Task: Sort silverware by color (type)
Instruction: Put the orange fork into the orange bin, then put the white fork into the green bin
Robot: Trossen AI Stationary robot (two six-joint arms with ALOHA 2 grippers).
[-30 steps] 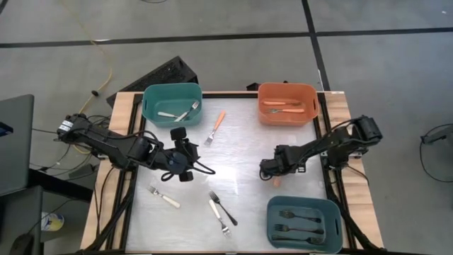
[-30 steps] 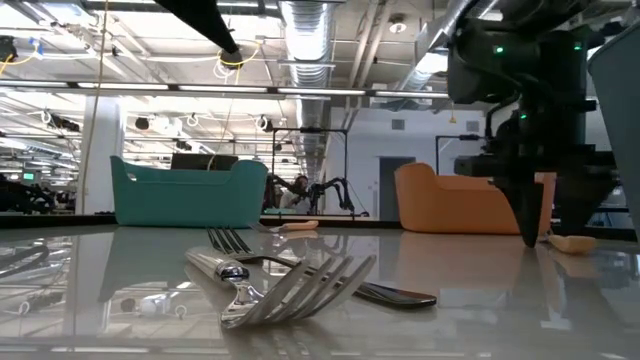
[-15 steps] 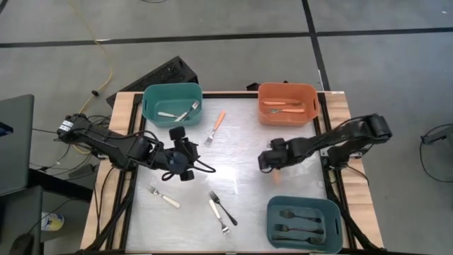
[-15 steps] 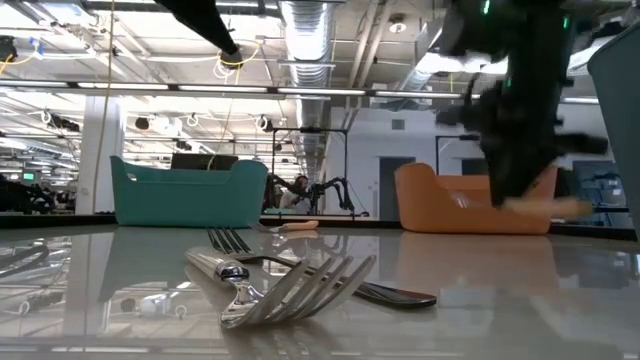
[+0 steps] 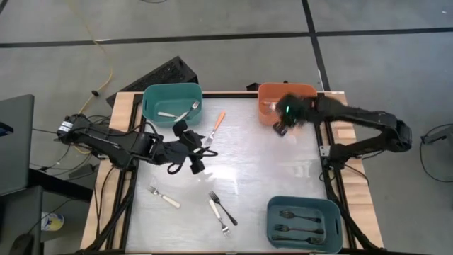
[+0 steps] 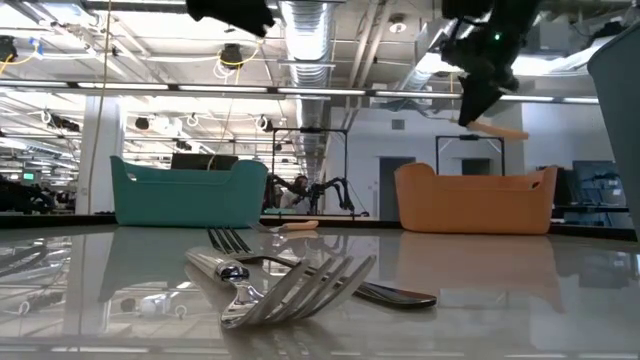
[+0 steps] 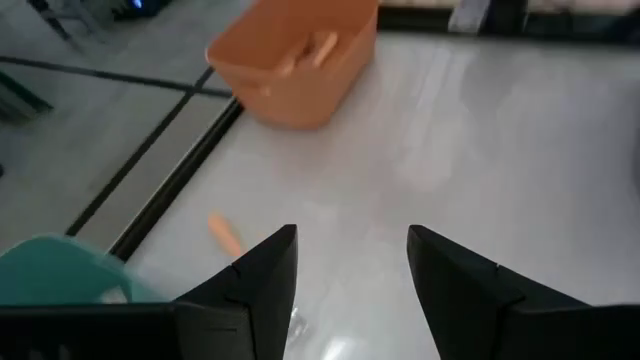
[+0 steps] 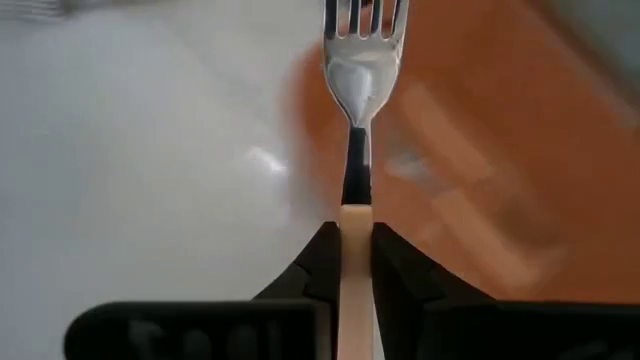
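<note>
The right gripper [image 8: 355, 255] is pinched tight on a fork [image 8: 360, 70]. It holds the fork up in the air, right at the orange bin [image 5: 287, 103], over the bin's near edge. The left gripper [image 7: 350, 270] is partly open and holds nothing. It hangs over the tabletop [image 5: 248, 170], left of the orange bin, near another orange fork [image 5: 215, 126] lying flat.

2 dark jointed arms, black cables looped alongside, green light on the right arm [image 5: 288, 109]
</note>
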